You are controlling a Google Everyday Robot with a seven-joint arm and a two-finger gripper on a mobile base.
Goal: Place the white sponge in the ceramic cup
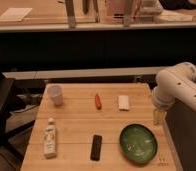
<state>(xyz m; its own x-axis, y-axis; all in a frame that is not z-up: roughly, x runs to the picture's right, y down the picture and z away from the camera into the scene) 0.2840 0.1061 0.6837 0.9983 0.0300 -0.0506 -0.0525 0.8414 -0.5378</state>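
On the table, white sponge lies apart from pincer, grip impossible to tell.

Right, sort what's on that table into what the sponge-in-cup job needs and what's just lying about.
Needed for the job:
white sponge, right of centre
ceramic cup, far left corner
claw, hanging at the table's right edge, apart from the sponge

Just lying about:
small orange-red item
green bowl
black bar
white bottle

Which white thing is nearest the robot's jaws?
The white sponge, right of the orange item; the jaws hang at the table's right edge, while cup and bottle sit far left.
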